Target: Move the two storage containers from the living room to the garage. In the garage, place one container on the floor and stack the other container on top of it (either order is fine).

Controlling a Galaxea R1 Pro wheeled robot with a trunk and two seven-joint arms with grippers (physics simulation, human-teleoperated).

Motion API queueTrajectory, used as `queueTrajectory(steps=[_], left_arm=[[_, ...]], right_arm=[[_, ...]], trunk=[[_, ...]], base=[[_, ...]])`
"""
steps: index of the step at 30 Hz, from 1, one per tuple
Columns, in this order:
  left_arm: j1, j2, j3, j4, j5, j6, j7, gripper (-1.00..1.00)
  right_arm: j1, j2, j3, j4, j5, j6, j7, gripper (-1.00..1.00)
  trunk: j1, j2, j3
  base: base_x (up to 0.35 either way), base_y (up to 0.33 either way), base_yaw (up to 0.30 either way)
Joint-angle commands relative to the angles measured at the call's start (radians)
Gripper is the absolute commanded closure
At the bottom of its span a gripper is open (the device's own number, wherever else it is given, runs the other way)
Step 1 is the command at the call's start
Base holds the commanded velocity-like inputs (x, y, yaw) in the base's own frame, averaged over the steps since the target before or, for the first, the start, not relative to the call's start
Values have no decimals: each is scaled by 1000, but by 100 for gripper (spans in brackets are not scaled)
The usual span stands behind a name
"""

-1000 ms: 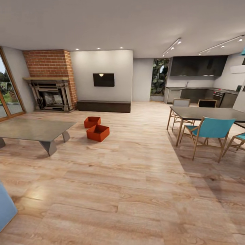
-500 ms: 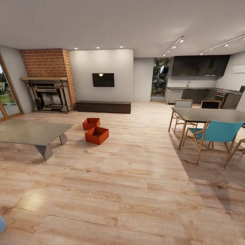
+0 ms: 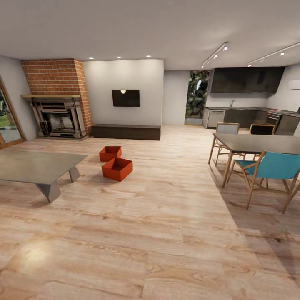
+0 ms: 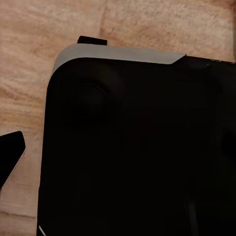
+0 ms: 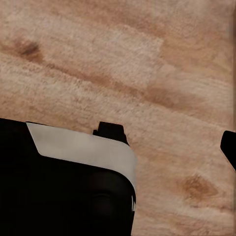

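From the far left: patio doors (image 3: 7, 125), then the brick fireplace (image 3: 56, 98), and the low grey-topped table (image 3: 35, 166) stretching toward us. Just past the table's right-hand corner sit the two storage containers (image 3: 113, 162) — the nearer bin (image 3: 117, 168) and the farther bin (image 3: 110, 153) nearly corner to corner on the plank flooring (image 3: 158, 233), open tops up, both free to be reached from this side (a fair run of bare boards lies between robot and bins). On the right, the dining table (image 3: 258, 143) and a blue chair (image 3: 271, 168) stand well clear of that path.

Neither gripper is anywhere near the bins. The left gripper (image 4: 12, 162) shows two dark fingertips past the robot's black body, over wood; how the jaws stand, I cannot tell. The right gripper (image 5: 169, 137) has fingertips spread apart with nothing between them: open and empty, over the floor. My read: this is the approach, arms tucked for driving, pickup not yet begun.
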Motion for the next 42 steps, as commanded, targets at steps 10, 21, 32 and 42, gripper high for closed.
queueTrajectory(steps=[10,21,32,42], left_arm=[[0,0,1,0,8,-3,-1,-100],[0,0,1,0,8,-3,-1,-100],[0,-2,1,0,8,-3,-1,-100],[0,0,-1,0,8,-3,-1,-100]], right_arm=[[0,0,8,0,-8,-1,-3,-100],[0,0,12,0,-3,1,-3,-100],[0,0,13,0,-6,1,-3,-100],[0,1,14,0,-4,1,-3,-100]], trunk=[[1,0,-1],[1,0,-1],[1,0,-1],[1,0,-1]], base=[[322,0,0],[322,0,0],[322,0,0],[322,0,0]])
